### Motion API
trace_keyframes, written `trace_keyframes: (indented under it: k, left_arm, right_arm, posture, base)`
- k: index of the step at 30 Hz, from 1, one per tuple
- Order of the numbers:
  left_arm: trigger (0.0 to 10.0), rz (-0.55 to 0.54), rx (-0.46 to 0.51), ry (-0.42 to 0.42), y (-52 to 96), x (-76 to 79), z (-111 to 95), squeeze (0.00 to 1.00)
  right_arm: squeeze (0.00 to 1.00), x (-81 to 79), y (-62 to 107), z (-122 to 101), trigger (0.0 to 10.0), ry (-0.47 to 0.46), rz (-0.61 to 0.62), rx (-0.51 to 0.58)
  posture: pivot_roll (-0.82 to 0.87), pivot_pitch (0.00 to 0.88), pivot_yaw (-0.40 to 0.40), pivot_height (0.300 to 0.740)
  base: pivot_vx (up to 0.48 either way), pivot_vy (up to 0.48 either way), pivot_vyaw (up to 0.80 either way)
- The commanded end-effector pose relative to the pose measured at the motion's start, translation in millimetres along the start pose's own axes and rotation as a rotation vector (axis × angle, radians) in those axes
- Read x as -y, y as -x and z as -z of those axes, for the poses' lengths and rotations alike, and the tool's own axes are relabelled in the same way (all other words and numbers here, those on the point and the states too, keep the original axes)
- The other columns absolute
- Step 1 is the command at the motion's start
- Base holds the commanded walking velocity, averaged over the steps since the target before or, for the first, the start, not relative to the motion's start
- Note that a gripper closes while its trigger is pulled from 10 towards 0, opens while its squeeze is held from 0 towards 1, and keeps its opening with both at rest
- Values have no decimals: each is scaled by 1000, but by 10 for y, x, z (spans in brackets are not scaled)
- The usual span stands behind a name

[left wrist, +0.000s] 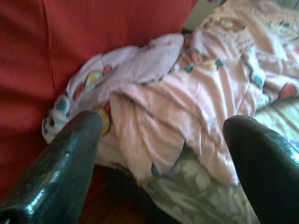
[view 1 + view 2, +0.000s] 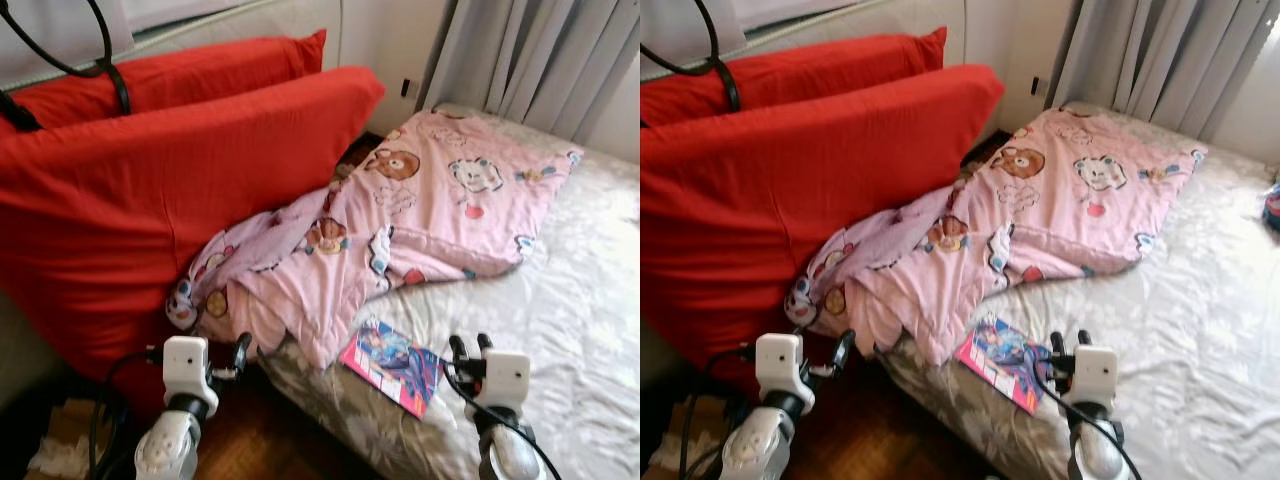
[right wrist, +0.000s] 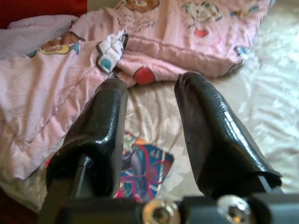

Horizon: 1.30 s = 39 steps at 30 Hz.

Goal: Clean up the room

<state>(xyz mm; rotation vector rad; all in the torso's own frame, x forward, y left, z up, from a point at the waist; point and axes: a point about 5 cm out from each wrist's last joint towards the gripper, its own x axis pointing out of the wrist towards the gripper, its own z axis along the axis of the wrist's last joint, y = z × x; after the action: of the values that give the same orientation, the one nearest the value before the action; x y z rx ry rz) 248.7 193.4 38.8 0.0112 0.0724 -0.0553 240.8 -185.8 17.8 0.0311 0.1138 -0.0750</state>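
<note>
A pink blanket (image 2: 430,200) printed with cartoon animals lies crumpled across the bed, and one end spills over the near corner against the red cushions. A colourful book (image 2: 392,365) lies flat on the bed's near edge, just beyond the blanket's hem. My left gripper (image 2: 238,352) is open and hangs low by the bed corner, pointing at the blanket's hanging fold (image 1: 154,116). My right gripper (image 2: 470,347) is open with nothing in it. It hovers over the sheet just right of the book (image 3: 142,168).
Two big red cushions (image 2: 150,170) lean at the left. The bed has a pale flowered sheet (image 2: 570,300), with grey curtains (image 2: 530,60) behind. Dark wooden floor (image 2: 260,430) shows by the bed, and crumpled paper (image 2: 55,450) lies at lower left. A black cable (image 2: 110,70) loops overhead.
</note>
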Motion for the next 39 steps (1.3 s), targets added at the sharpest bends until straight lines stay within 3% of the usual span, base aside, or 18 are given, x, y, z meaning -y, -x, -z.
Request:
trace_keyframes:
  k: [1,9,12,15,39]
  left_arm:
    - [10000,3,-9,-3,20,11,2,0]
    - [10000,10,-16,0,20,28,-3,0]
    - [10000,8,-29,-13,25,22,8,0]
    - [10000,-20,-31,6,34,-24,2,0]
    - [10000,10,-63,18,45,67,41,0]
  right_arm:
    - [0,-11,18,17,10000,-8,-9,-7]
    - [0,-44,-8,51,10000,-3,-21,-39]
    - [0,-49,-43,83,10000,-62,5,-85]
    - [0,-84,-70,55,10000,-64,-28,-63]
    - [0,-210,-140,69,10000,-122,-136,-79]
  posture:
    - [-68,125,-66,656]
    - [-69,130,-64,656]
    - [-70,132,-62,656]
    - [-73,134,-62,631]
    - [-77,135,-54,631]
  base:
    - [0,0,0]
    - [0,0,0]
    - [0,0,0]
    - [0,0,0]
    - [0,0,0]
